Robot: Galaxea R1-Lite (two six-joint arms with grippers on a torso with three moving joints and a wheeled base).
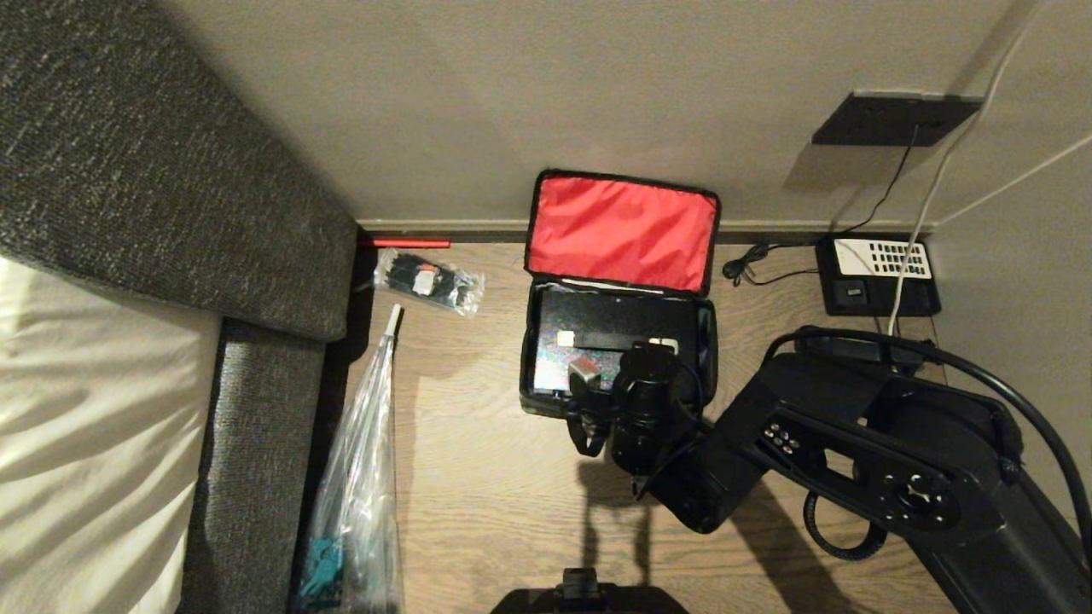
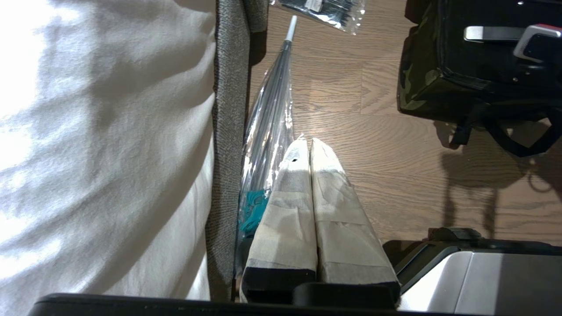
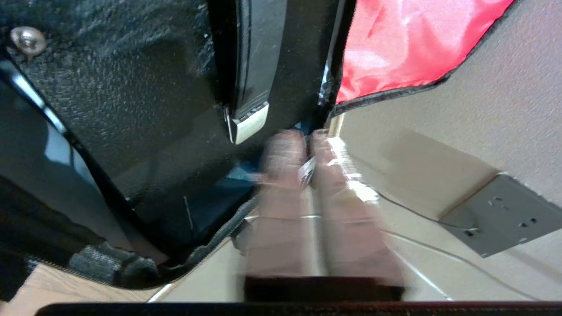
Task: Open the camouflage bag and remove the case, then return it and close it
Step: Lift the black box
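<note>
The camouflage bag (image 1: 531, 384) lies open on the wooden floor, and its red-lined lid (image 1: 621, 228) leans back against the wall. Inside it the flat black case (image 1: 614, 320) lies with a metal-ended strap handle on top. My right gripper (image 1: 589, 371) hangs over the near part of the case, its arm coming in from the right. In the right wrist view this gripper (image 3: 308, 140) is blurred, its fingers a narrow gap apart above the bag's edge beside the case (image 3: 131, 87). My left gripper (image 2: 307, 142) is parked low over the floor, shut on nothing, with the bag (image 2: 417, 74) off to its side.
A clear packet of black items (image 1: 429, 280) lies left of the bag. A plastic-sleeved umbrella (image 1: 363, 460) runs along the grey upholstered bed frame (image 1: 256, 409). A black desk phone (image 1: 879, 273) and cables sit by the wall at the right, under a wall socket (image 1: 896, 118).
</note>
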